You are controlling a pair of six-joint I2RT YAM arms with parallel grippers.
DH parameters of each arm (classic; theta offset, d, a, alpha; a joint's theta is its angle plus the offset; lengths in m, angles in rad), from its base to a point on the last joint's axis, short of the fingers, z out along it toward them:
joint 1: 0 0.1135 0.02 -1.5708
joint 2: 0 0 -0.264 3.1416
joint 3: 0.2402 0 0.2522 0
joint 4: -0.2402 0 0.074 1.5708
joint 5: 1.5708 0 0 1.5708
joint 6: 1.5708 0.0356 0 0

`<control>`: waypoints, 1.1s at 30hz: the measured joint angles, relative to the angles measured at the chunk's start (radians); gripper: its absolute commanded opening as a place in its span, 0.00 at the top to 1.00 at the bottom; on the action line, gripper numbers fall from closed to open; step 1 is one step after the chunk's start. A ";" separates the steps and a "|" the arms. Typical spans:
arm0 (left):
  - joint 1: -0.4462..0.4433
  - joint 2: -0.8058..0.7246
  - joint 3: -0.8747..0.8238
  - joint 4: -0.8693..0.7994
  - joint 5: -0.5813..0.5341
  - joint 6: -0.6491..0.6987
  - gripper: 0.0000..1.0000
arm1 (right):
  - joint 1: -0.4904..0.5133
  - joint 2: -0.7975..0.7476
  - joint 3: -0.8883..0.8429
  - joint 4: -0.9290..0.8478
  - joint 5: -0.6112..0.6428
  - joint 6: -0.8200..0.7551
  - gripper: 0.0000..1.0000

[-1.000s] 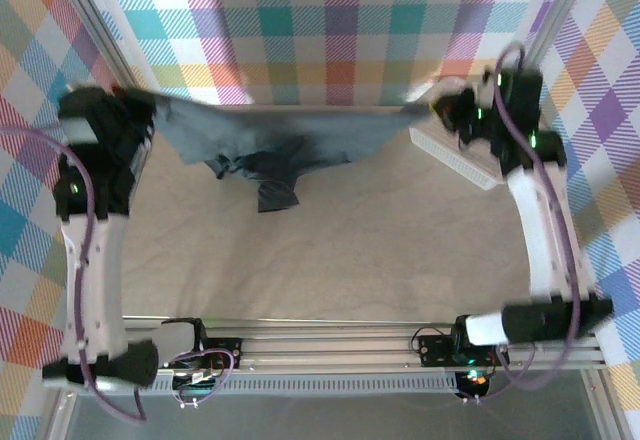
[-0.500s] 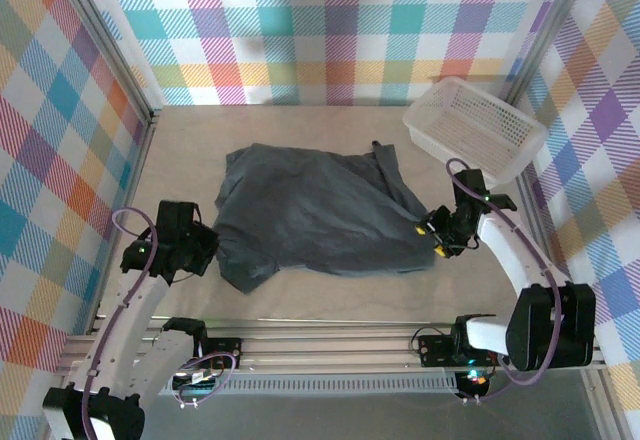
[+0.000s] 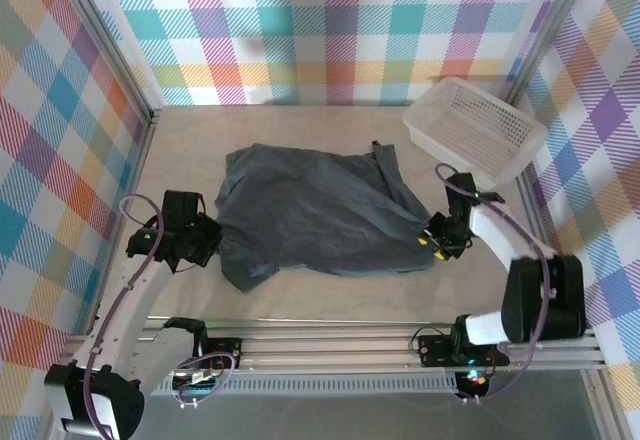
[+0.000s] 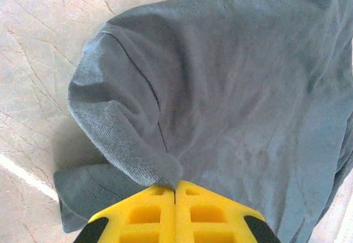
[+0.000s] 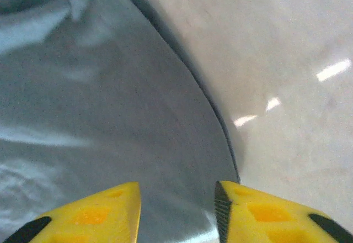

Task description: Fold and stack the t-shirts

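Top external shows one t-shirt [image 3: 320, 215], left pincer [image 3: 210, 242] pinching it, right pincer [image 3: 427, 241] parted, empty.

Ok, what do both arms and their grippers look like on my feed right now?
The left arm and right arm have white links with black joint housings, each trailed by a looping purple cable. The left gripper and right gripper carry yellow fingers with rectangular cut-outs and black bases; one right finger's inner face is ribbed.
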 measured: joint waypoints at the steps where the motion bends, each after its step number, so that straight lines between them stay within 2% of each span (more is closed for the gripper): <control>1: -0.001 0.007 0.002 0.001 0.000 0.004 1.00 | 0.000 0.048 0.022 0.021 0.010 -0.017 0.55; 7: -0.002 0.029 0.025 0.005 0.003 0.015 1.00 | -0.006 0.247 0.123 0.053 0.054 -0.070 0.57; 9: -0.002 0.030 0.035 0.008 0.003 0.016 1.00 | -0.007 0.261 0.124 0.056 0.061 -0.079 0.67; 13: -0.002 0.031 0.040 0.017 0.002 0.019 1.00 | -0.008 0.288 0.146 0.067 0.050 -0.099 0.96; 14: -0.002 0.031 0.040 0.017 0.001 0.019 1.00 | -0.008 0.307 0.170 0.062 0.042 -0.101 1.00; 27: -0.002 0.078 0.071 0.024 -0.020 0.039 1.00 | -0.009 0.516 0.539 0.044 0.050 -0.106 1.00; 28: -0.002 0.081 0.071 0.024 -0.020 0.040 1.00 | -0.009 0.540 0.557 0.042 0.048 -0.106 0.96; 31: -0.003 0.087 0.072 0.024 -0.020 0.042 1.00 | -0.009 0.580 0.577 0.029 0.049 -0.099 0.66; 33: -0.002 0.089 0.072 0.024 -0.020 0.042 1.00 | -0.009 0.576 0.572 0.009 0.068 -0.102 0.55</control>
